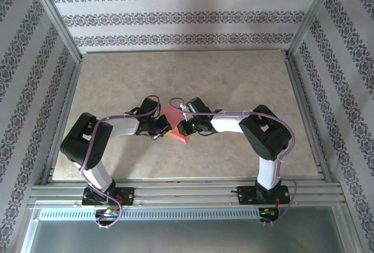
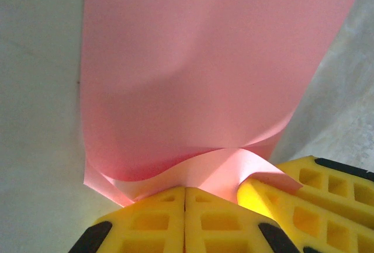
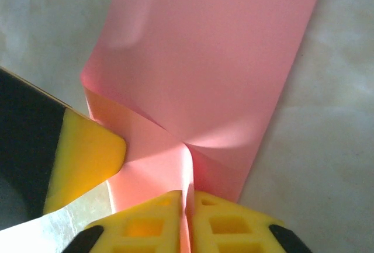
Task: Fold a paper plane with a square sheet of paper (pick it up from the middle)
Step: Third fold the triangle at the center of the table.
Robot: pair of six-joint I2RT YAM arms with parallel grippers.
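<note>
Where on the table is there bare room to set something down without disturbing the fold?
The far half of the table, up to the back wall, is bare; so is the near strip between the left arm and the right arm. The middle is crowded: the left gripper and right gripper meet on the square sheet of paper.
</note>
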